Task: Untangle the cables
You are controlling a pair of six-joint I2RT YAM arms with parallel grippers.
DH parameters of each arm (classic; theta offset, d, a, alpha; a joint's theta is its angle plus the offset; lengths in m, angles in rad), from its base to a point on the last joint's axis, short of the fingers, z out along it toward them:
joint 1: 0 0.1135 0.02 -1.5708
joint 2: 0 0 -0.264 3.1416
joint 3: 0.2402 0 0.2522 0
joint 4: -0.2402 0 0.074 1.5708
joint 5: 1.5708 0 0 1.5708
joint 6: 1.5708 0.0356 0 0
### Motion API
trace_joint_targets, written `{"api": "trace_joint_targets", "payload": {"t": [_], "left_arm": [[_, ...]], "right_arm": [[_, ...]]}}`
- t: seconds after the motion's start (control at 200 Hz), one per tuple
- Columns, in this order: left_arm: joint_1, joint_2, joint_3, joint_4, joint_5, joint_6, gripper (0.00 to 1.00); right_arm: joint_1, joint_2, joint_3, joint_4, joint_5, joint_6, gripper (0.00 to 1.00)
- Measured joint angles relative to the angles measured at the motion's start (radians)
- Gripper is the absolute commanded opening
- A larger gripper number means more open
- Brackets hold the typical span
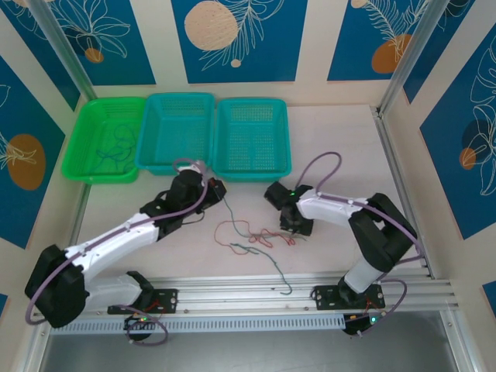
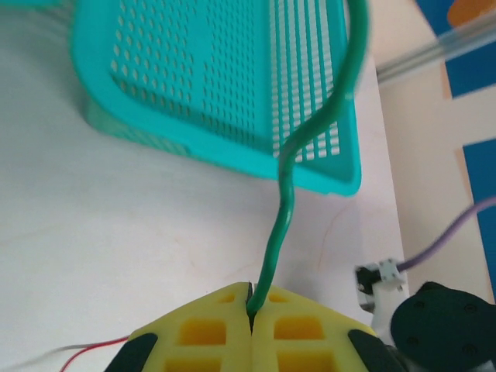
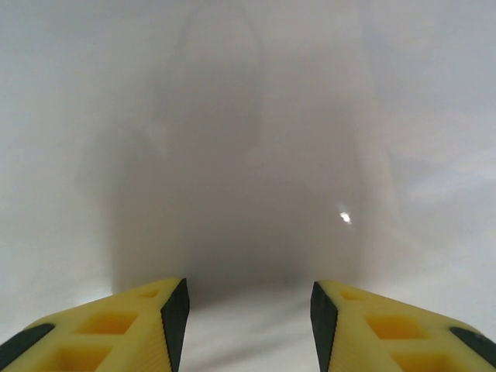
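- Left gripper (image 2: 250, 310): jaws clamped tight on the dark green cable (image 2: 283, 203), which rises toward 12 o'clock across the teal basket (image 2: 194, 77).
- Right gripper (image 3: 248, 310): jaws partly open, nothing between them, close above the table (image 3: 77, 116).
- Red cable (image 1: 232, 227): loose loops on the table between the grippers, at 9 o'clock from the Right gripper.
- Green basket (image 1: 108, 101): thin wires (image 1: 116, 147) lying inside, at 11 o'clock in the top view.

High rear overview — wrist cameras close over table (image 1: 333, 132)
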Motion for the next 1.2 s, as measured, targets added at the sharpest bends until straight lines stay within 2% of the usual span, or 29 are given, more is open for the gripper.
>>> {"api": "trace_joint_targets", "payload": {"t": [0.115,0.195,0.25,0.295,0.445,0.52,0.62,0.715,0.79,0.835,0.885,0.915,0.985,1.08,1.2], "left_arm": [[0.045,-0.048,0.0,-0.035,0.006,0.042,0.0],[0.055,-0.053,0.0,-0.043,0.027,0.078,0.0],[0.057,-0.051,0.0,-0.047,0.046,0.093,0.0],[0.057,-0.048,0.0,-0.046,0.062,0.106,0.0],[0.057,-0.023,0.0,-0.041,0.111,0.123,0.0],[0.057,-0.01,0.0,-0.034,0.132,0.133,0.0],[0.057,-0.004,0.0,-0.029,0.159,0.148,0.0],[0.057,-0.004,0.004,-0.023,0.179,0.169,0.0],[0.057,-0.011,0.006,-0.023,0.185,0.187,0.0],[0.057,-0.02,0.006,-0.024,0.184,0.194,0.0],[0.057,-0.04,0.006,-0.025,0.182,0.205,0.0],[0.057,-0.055,0.006,-0.026,0.178,0.213,0.0],[0.057,-0.094,0.006,-0.036,0.163,0.228,0.0],[0.06,-0.145,0.006,-0.062,0.121,0.245,0.0],[0.077,-0.206,0.005,-0.09,0.061,0.251,0.0]], "right_arm": [[-0.133,-0.112,-0.073,0.031,-0.056,-0.037,0.51],[-0.154,-0.19,-0.079,0.052,-0.123,-0.089,0.55],[-0.124,-0.262,-0.073,0.085,-0.175,-0.128,0.57],[-0.087,-0.315,-0.066,0.117,-0.201,-0.162,0.65],[0.08,-0.449,-0.048,0.277,-0.278,-0.281,0.7],[0.143,-0.427,-0.034,0.337,-0.322,-0.344,0.7],[0.219,-0.312,0.014,0.357,-0.326,-0.422,0.69],[0.274,-0.167,0.088,0.319,-0.257,-0.439,0.66],[0.279,-0.06,0.134,0.283,-0.206,-0.432,0.65],[0.276,-0.01,0.145,0.272,-0.19,-0.431,0.61],[0.27,0.045,0.145,0.261,-0.186,-0.433,0.52],[0.266,0.074,0.145,0.253,-0.191,-0.429,0.42],[0.253,0.122,0.142,0.241,-0.204,-0.415,0.28],[0.231,0.129,0.121,0.233,-0.211,-0.377,0.0],[0.183,0.109,0.104,0.219,-0.193,-0.344,0.0]]}}
